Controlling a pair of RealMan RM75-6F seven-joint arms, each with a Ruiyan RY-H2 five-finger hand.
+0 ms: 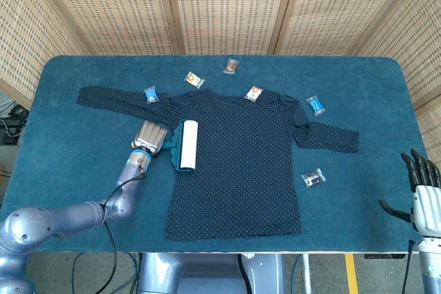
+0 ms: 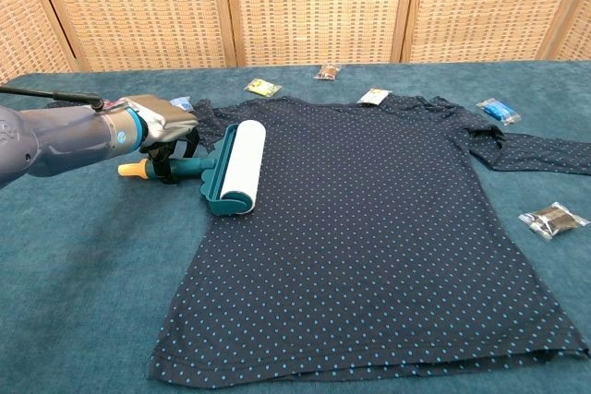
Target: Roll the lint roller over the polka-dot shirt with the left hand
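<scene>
1. On the teal table (image 1: 69, 170), the polka-dot shirt (image 1: 241, 163) is laid flat, sleeves spread.
2. At the shirt's left edge, the lint roller (image 2: 235, 168) is seen lying, its white drum on the fabric and its handle pointing off it.
3. Over that handle the left hand (image 2: 166, 131) is lowered, fingers curled around it; whether a firm grip is achieved cannot be told.
4. Grasping is judged the step in hand; a secure hold, then rolling, is called for next.
5. At the table's far-right edge, the right hand (image 1: 422, 201) is held idle, fingers apart, with nothing in it.
</scene>
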